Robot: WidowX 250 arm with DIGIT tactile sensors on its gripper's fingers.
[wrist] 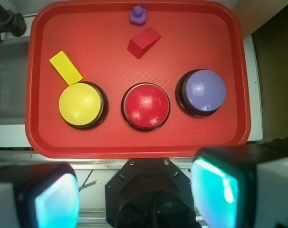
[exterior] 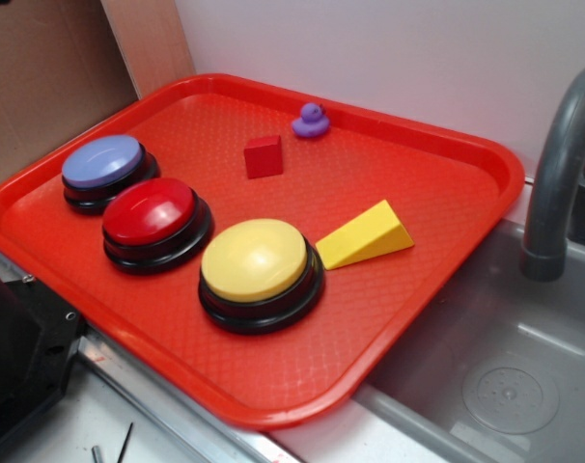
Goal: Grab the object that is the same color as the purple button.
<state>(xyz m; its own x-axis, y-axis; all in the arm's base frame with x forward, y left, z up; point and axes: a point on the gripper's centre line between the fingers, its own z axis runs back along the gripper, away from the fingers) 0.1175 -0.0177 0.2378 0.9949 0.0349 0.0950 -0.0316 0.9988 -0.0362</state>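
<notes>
**While the fingers hang spread, the purple duck sits at the tray's far rim**

While the gripper (wrist: 134,199) hovers outside the near edge of the red tray (wrist: 239,85), its two fingers (wrist: 215,190) are spread wide with nothing between them, their pads showing pale teal in the wrist view. The purple duck (wrist: 139,14) lies well apart from them, straight ahead at the far rim of the tray, roughly on the line midway between the fingers. Just nearer than the duck lies the red wedge (wrist: 143,42). Nearer still stand three buttons in a row: the purple button (wrist: 203,91) ahead of the right-hand finger, the red button (wrist: 146,105) in the middle, the yellow button (wrist: 81,104) ahead of the left-hand finger, with the yellow wedge (wrist: 65,67) touching it. The wrist looks straight down on the tray. No writing can be read.
</notes>
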